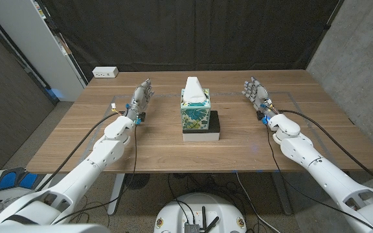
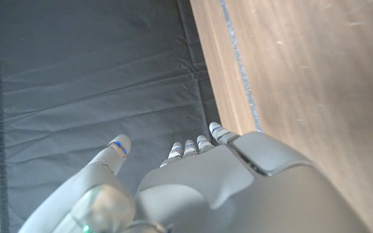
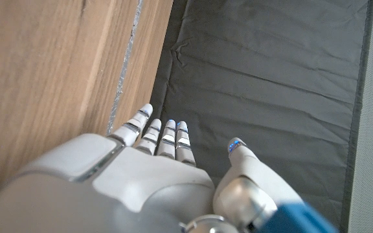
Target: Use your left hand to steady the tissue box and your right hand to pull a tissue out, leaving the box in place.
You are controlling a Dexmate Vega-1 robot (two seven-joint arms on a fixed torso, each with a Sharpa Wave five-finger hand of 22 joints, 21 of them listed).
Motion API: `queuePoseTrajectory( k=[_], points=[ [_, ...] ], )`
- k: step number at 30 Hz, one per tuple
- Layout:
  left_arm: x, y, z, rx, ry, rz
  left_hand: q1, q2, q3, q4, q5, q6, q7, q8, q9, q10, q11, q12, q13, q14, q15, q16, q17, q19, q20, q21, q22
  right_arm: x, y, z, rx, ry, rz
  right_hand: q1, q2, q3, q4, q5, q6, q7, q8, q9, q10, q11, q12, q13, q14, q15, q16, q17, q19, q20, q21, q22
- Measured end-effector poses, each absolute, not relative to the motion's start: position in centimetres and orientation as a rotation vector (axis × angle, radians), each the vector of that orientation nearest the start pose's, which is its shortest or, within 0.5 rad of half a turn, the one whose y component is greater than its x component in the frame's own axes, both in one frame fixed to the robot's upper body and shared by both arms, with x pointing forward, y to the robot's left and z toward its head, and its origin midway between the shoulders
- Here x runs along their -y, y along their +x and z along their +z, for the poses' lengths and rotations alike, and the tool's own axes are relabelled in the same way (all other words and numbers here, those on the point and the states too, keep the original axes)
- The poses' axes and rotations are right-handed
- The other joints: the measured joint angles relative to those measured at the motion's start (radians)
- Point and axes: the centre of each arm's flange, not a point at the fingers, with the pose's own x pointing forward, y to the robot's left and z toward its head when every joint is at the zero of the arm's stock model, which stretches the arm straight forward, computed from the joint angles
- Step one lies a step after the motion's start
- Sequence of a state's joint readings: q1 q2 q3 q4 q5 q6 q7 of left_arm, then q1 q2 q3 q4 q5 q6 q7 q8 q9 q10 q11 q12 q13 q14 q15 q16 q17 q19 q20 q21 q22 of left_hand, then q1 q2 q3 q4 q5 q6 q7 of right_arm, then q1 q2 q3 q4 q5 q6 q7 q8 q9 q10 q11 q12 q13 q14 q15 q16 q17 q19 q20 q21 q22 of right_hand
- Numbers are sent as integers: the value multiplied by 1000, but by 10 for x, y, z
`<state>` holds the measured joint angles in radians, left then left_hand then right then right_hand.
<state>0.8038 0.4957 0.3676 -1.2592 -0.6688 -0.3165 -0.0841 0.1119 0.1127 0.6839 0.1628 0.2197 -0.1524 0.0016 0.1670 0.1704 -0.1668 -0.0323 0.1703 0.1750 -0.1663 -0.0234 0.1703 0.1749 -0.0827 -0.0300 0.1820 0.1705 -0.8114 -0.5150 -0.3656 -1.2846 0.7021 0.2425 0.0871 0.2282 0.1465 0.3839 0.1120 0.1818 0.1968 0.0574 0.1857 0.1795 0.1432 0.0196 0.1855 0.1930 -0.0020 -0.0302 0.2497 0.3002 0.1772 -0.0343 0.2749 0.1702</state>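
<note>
Both hands [image 1: 144, 92] [image 1: 256, 91] apart from tissue box [image 1: 195, 109]

Tissue box [image 1: 195, 111] between empty left hand [image 1: 144, 94] and right hand [image 1: 254, 92].

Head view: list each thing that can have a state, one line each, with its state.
tissue box: upright on a black base, untouched by either hand.
tissue: sticking up from the top of the box, not pulled out.
left hand: holds nothing, fingers apart, clear of the box on its left.
right hand: holds nothing, fingers apart, clear of the box on its right.
power strip: lying at the table's far left edge.
</note>
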Motion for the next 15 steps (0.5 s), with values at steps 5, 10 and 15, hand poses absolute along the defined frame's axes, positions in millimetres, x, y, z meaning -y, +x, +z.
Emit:
queuePoseTrajectory(
  k=[5, 10, 15],
  points=[
    [-291, 657, -8, 647, -62, -252, 0, 0, 1, 1, 0, 0, 0, 0, 0, 0, 0, 0, 0, 0, 0, 0, 0, 0, 0, 0, 0, 299, 660, -19, 558, 88, 249, -5, 5, 8, 8, 8, 0, 0, 0, 0, 0, 0, 0, -2, 0, 0, 0, 0, 1, -1, 0, 0],
    [-292, 657, -7, 659, -71, -256, 0, 0, 1, 1, 0, -5, 6, 0, 0, 0, 0, 4, 0, 0, 0, 4, 0, 0, 0, 0, 0, 302, 660, -20, 556, 95, 241, -5, 5, 9, 9, 8, -4, 4, 0, 0, 0, 0, 0, -3, 0, 0, 0, -1, 6, -5, 0, 0],
    [-294, 658, -8, 662, -76, -255, 0, 0, 1, 1, 6, -9, 2, 0, 0, 0, 0, 4, 0, 0, 0, 4, 0, 0, 0, 0, 0, 303, 660, -20, 555, 98, 231, -5, 5, 10, 9, 8, -4, 4, 0, 0, -4, 4, 0, -3, 0, 0, 0, -7, 10, -1, -5, -3]
  ],
)
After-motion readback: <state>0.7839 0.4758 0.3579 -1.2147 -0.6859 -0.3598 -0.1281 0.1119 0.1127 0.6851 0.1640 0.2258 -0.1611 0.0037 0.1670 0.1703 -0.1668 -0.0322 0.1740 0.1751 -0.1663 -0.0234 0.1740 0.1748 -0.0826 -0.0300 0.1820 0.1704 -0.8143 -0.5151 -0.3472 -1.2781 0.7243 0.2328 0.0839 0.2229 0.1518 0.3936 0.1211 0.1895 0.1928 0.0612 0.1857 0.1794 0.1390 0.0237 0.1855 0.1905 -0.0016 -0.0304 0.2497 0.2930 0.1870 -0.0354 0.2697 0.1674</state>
